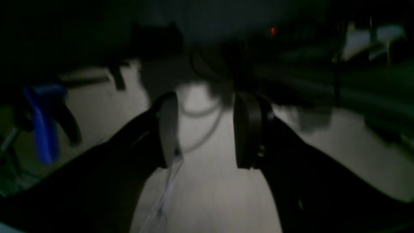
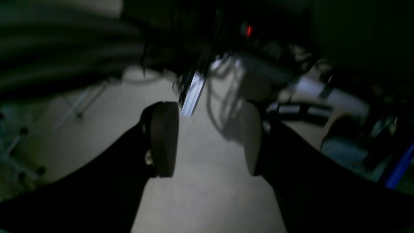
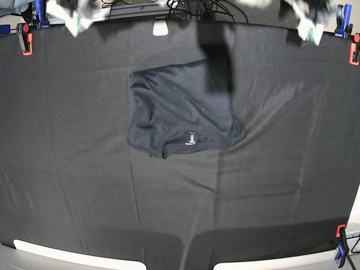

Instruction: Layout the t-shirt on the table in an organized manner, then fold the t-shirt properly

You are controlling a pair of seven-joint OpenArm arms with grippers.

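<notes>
The dark t-shirt [image 3: 180,107] lies bunched in a rough square on the middle of the table [image 3: 84,169]. Its collar and white label [image 3: 191,138] face the near edge. Both arms are up at the far corners, well apart from the shirt and blurred: the right arm [image 3: 73,18] at the far left, the left arm [image 3: 308,21] at the far right. In the left wrist view my left gripper [image 1: 207,132] is open over pale floor, with nothing between its fingers. In the right wrist view my right gripper [image 2: 208,140] is also open and empty. Neither wrist view shows the shirt.
A dark blurred upright shape [image 3: 216,56] overlaps the shirt's far right corner. Red clamps [image 3: 25,39] and blue clamps [image 3: 341,22] grip the table corners, with another pair [image 3: 341,242] at the near right. Cables [image 3: 197,8] lie behind the far edge. A blue clamp [image 1: 43,123] shows in the left wrist view.
</notes>
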